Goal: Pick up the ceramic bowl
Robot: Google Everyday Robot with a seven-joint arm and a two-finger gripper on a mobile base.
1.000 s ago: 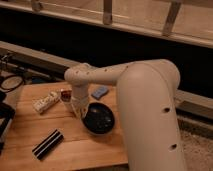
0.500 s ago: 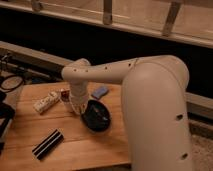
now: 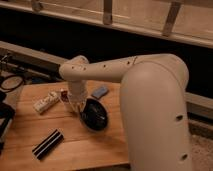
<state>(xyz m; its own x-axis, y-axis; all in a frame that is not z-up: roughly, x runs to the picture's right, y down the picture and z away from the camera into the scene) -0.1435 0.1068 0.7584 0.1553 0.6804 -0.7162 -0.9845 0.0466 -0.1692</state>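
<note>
Gripper (image 3: 80, 107) at ceramic bowl (image 3: 95, 116) rim; small cup (image 3: 64, 95), white box (image 3: 45, 102) just beside.

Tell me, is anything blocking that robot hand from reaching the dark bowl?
Nothing visible does. The gripper is right at the left rim of the ceramic bowl. The small cup and white box sit off to the left, not between them.

A white packet (image 3: 46, 102), a small cup (image 3: 63, 95), a blue pad (image 3: 100, 92) and a black ridged bar (image 3: 48, 144) are lying apart on the wooden surface (image 3: 95, 145).
</note>
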